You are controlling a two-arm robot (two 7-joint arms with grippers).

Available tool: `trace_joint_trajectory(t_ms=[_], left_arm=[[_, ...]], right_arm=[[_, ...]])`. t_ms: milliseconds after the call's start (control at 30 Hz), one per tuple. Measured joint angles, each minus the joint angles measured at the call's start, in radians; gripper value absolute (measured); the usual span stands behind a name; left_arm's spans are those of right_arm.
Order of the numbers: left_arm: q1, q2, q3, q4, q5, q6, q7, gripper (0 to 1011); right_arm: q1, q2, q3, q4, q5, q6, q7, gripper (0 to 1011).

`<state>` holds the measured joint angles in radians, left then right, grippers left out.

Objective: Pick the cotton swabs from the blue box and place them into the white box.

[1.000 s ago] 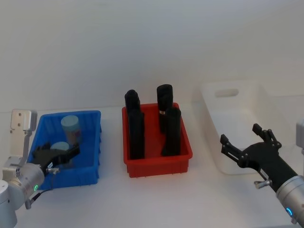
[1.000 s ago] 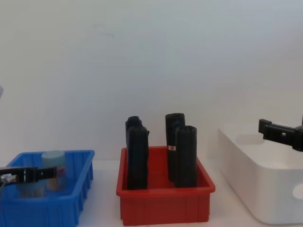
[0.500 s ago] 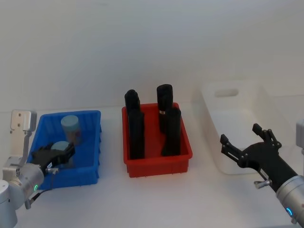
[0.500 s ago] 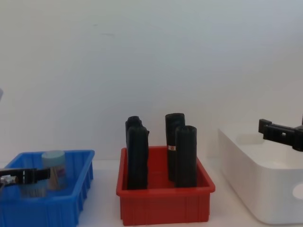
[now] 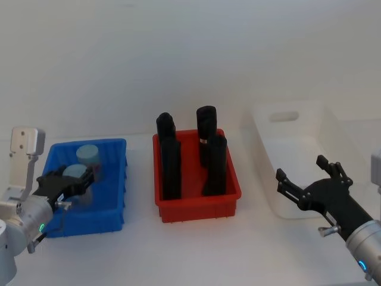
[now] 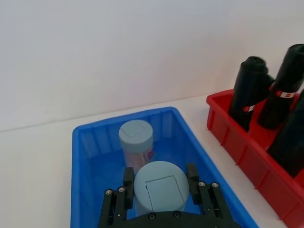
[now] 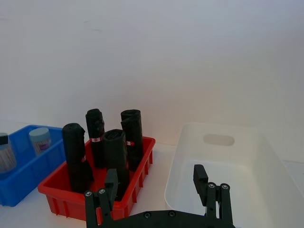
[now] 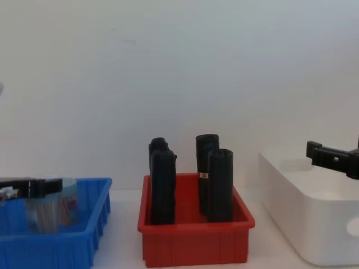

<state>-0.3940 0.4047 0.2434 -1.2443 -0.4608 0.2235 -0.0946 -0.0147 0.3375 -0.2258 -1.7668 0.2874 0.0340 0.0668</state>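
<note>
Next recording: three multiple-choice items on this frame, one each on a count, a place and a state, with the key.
1. How many black rolls stand in the red bin? A two; B four; C six.
2. Where is the free swab tub? A red bin; B blue box; C bare table.
3. What is the left end effector doing? A open over the red bin; B open on the table; C shut on the other swab tub.
Key: B, four dark tops show; B, it stands inside the blue walls; C, it clamps both sides of the lid. The right end effector hovers open near the white box.
</note>
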Motion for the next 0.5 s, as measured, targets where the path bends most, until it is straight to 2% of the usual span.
trace_joint_trajectory(t_ms=[167,500], left_arm=[[0.007,0.009,-0.003,-0.047,0.014,0.01,-0.028,669],[0.01,0.027,-0.004,-0.156,0.04,0.052,-0.124,669]], right_arm=[[0.0,0.0,0.0,0.0,0.0,0.0,0.0,1001],[0.0,0.0,0.0,0.0,0.0,0.0,0.0,1002]])
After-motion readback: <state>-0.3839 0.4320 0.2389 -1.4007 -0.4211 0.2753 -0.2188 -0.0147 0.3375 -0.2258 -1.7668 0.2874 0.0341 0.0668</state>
